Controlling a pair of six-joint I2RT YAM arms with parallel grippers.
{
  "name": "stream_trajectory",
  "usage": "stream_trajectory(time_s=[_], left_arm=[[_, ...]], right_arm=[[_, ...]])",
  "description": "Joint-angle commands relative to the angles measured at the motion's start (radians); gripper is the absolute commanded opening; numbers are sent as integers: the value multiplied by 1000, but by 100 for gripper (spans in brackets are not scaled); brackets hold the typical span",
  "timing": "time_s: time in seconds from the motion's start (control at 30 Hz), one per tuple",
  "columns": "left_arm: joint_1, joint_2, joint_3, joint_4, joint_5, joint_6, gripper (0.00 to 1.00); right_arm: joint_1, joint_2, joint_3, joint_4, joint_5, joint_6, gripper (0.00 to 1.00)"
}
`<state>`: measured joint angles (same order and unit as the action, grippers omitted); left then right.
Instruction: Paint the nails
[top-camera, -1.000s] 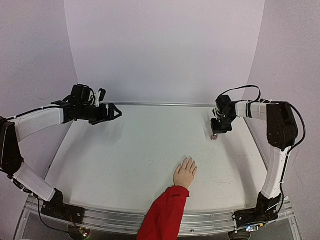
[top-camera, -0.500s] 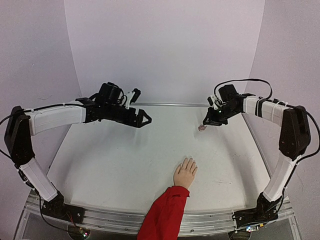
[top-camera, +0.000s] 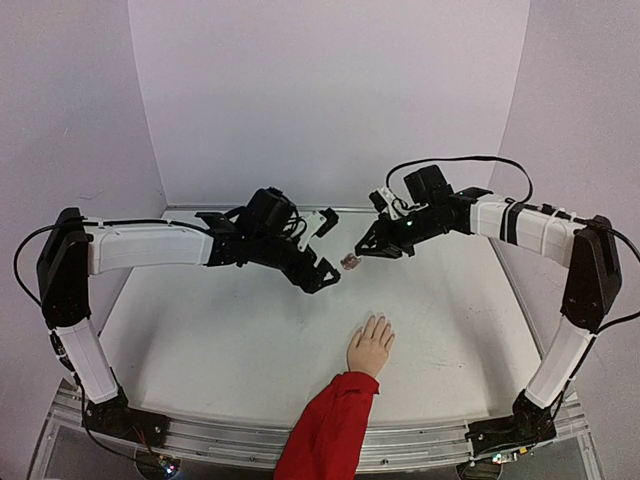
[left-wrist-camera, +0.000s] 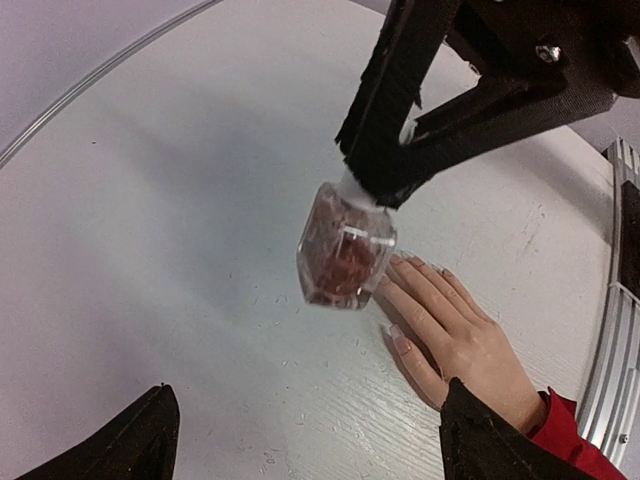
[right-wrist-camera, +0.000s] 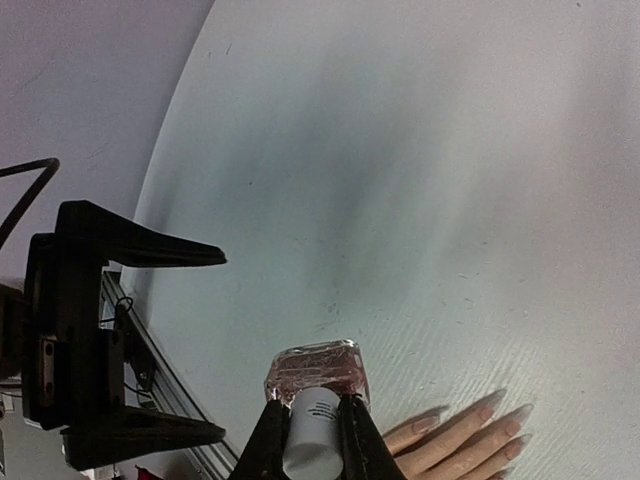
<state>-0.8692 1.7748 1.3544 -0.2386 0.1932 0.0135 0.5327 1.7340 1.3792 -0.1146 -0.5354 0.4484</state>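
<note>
A pale mannequin hand (top-camera: 371, 345) in a red sleeve (top-camera: 330, 425) lies flat on the white table, with its nails (top-camera: 381, 321) pointing towards the back of the table. Above and behind it, my right gripper (top-camera: 362, 250) is shut on the white cap of a small pinkish bottle (top-camera: 351, 262), which hangs off the table. In the right wrist view the bottle (right-wrist-camera: 318, 370) sits between the pads, with the nails (right-wrist-camera: 490, 400) to the right of it. My left gripper (top-camera: 328, 250) stands open just left of the bottle (left-wrist-camera: 345, 250), holding nothing. The thumb nail (left-wrist-camera: 400, 343) shows beside it.
The table (top-camera: 200, 330) is bounded by a metal rail (top-camera: 430, 440) at the near edge and by pale walls at the back and sides. The red sleeve crosses the near rail at the centre.
My right gripper has lifted the bottle from the back right of the table and carried it left towards the centre. My left arm has swung right, up to the bottle.
</note>
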Motion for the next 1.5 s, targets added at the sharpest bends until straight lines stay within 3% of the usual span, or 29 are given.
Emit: stream_trajectory(time_s=[0.0,0.17,0.47,0.87,1.03,1.27,1.47], left_arm=[[-16,8,66,31,-76,82,90],[-19,-2,41,61,-80,81,85],[-19,-60,-90,232,-97,81,86],[-19,-84,-116,326,-80,81,83],[-19,-90,-120,339,-74,89,77],[-19,-95,-123,339,-54,99,61],[-19,-104,-138,339,-51,113,70]], right_arm=[[42,-31,50,43,-62,47,0],[73,-27,54,54,-63,62,0],[101,-31,71,67,-49,88,0],[145,-10,94,66,-30,101,0],[158,-11,96,66,-16,104,0],[165,-13,98,66,0,107,0],[166,-16,97,66,23,105,0]])
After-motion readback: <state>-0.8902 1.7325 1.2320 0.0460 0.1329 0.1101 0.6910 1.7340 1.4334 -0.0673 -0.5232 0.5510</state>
